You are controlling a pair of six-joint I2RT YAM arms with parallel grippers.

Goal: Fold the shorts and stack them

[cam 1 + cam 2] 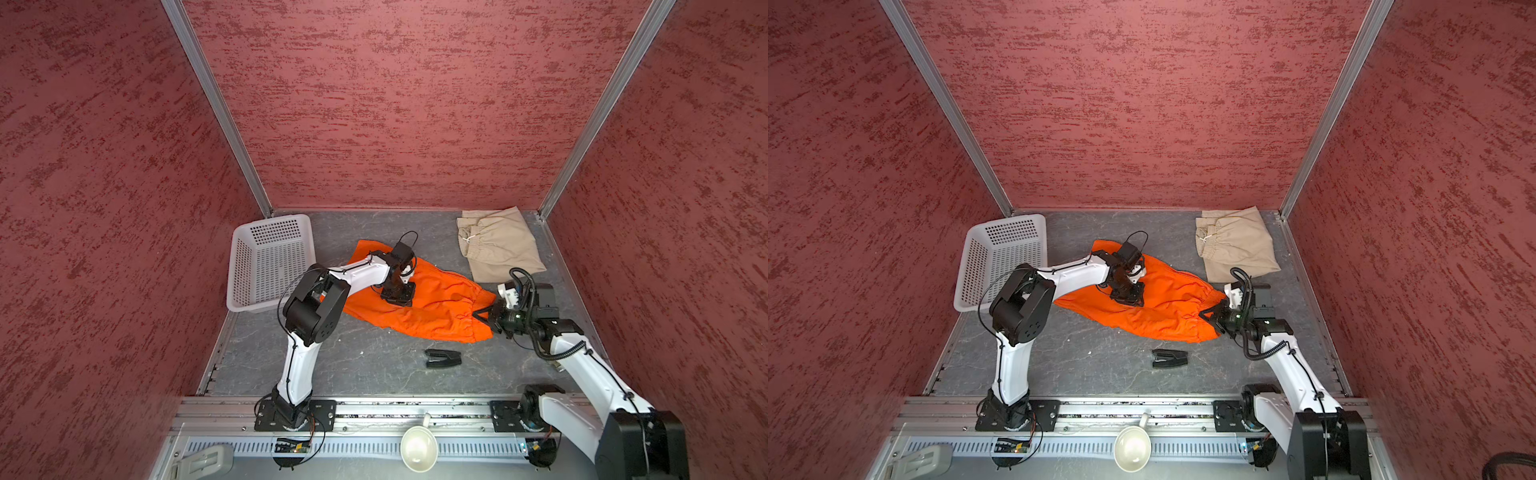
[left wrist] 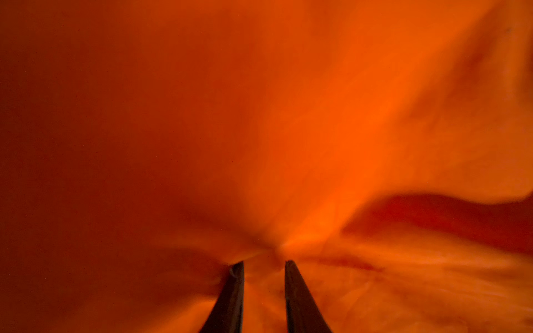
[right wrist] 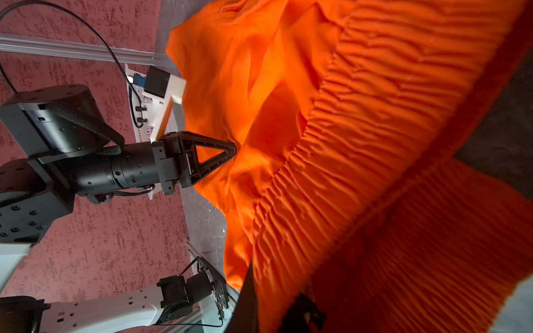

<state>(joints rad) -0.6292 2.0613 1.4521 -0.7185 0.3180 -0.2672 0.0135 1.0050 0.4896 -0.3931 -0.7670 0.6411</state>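
Two pairs: beige shorts (image 1: 498, 245) lie folded; orange shorts (image 1: 432, 305) sprawl rumpled, gathered waistband (image 3: 375, 138) pinched tight in my right gripper (image 1: 478, 314); left gripper (image 2: 264, 263) presses the middle, tips narrowly parted, grip I cannot tell.

L claw (image 1: 398, 302) down on orange shorts (image 1: 440, 309); R claw (image 1: 478, 314) at waistband; beige shorts (image 1: 500, 247) far-R corner.

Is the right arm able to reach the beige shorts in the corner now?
Probably yes: the beige shorts lie close behind the right claw, with nothing between them. But the claw is shut on the waistband of the orange shorts, so it would have to let go first.
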